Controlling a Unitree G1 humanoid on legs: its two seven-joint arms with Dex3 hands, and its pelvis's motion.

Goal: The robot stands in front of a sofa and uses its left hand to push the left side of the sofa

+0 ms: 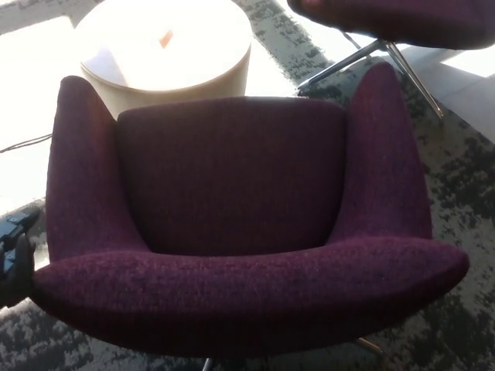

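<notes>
Only the left robot hand (15, 259) shows, a black shape at the picture's lower left edge, cut off by the frame. Whether its grip is spread or closed cannot be made out. The right arm does not appear.

Round table (166, 54) behind sofa (232, 224), left hand (15, 255) at its left side.
</notes>
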